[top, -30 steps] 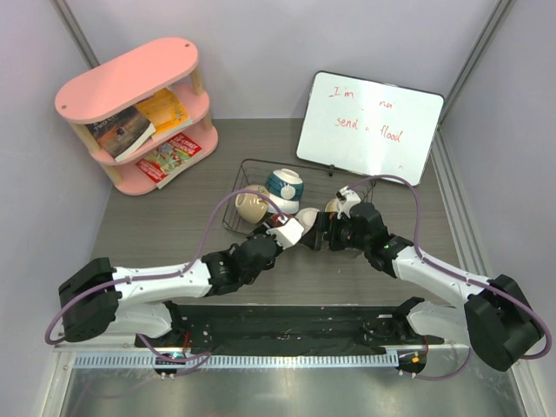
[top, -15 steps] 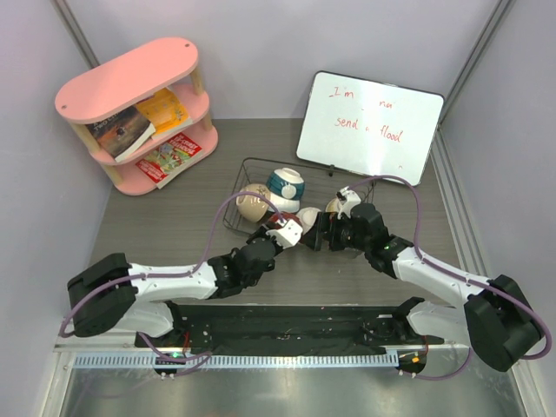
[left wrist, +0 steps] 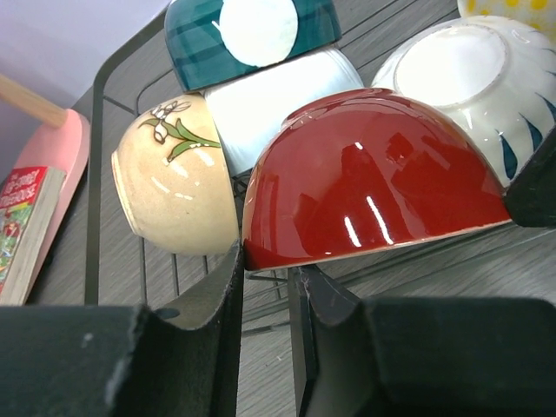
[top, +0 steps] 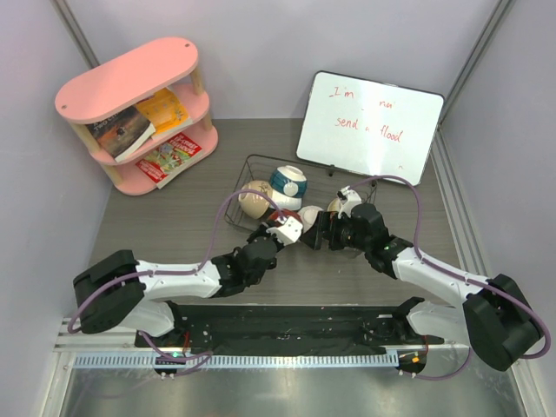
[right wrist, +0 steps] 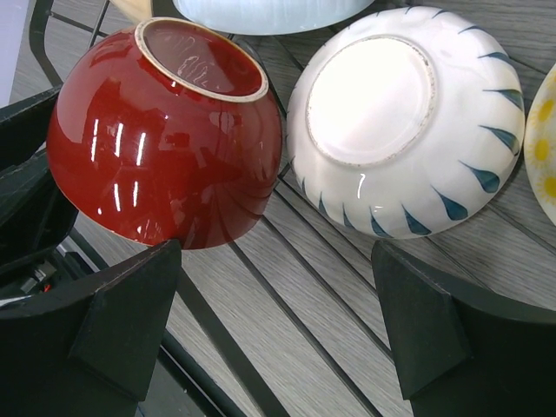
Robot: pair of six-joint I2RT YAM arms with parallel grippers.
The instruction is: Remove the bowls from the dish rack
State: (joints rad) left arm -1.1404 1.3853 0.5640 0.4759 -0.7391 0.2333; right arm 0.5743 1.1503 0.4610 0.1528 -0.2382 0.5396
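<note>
Six bowls, all in the dish rack (left wrist: 92,200), far-centre on the table (top: 174,217); none out yet. I read this as the first pick, on the red bowl (left wrist: 373,174).

- The red bowl is foot-up and tilted at the rack's near edge. The cream bowl (left wrist: 174,178) is just beside it on the left and the white ribbed bowl (right wrist: 408,122) just beside it on the right.
- The blue-banded bowl (left wrist: 252,30) sits higher, on the far side, with a plain white one under it. The yellow bowl (right wrist: 543,148) is at the right end.
- Left end effector (left wrist: 267,265): the fingers are nearly together, with the red bowl's lower rim right at the tips. Can't tell if it's actually pinched or just lined up.
- Right end effector (right wrist: 276,261): the fingers are wide apart and hold nothing. It hovers low at the near side, facing the red and white ribbed bowls.

Next move, my guess: confirm the left pinch on the rim, then lift up and toward the near side so the bowl clears the rack wire and prongs.

Clearance is tight. The two end effectors are close to each other, neighbour bowls flank the red one, and the rack's near wire runs just under its rim. Dragging sideways risks knocking the cream bowl. Bare table shows left of the rack and along the near side, so either could take the set-down.
</note>
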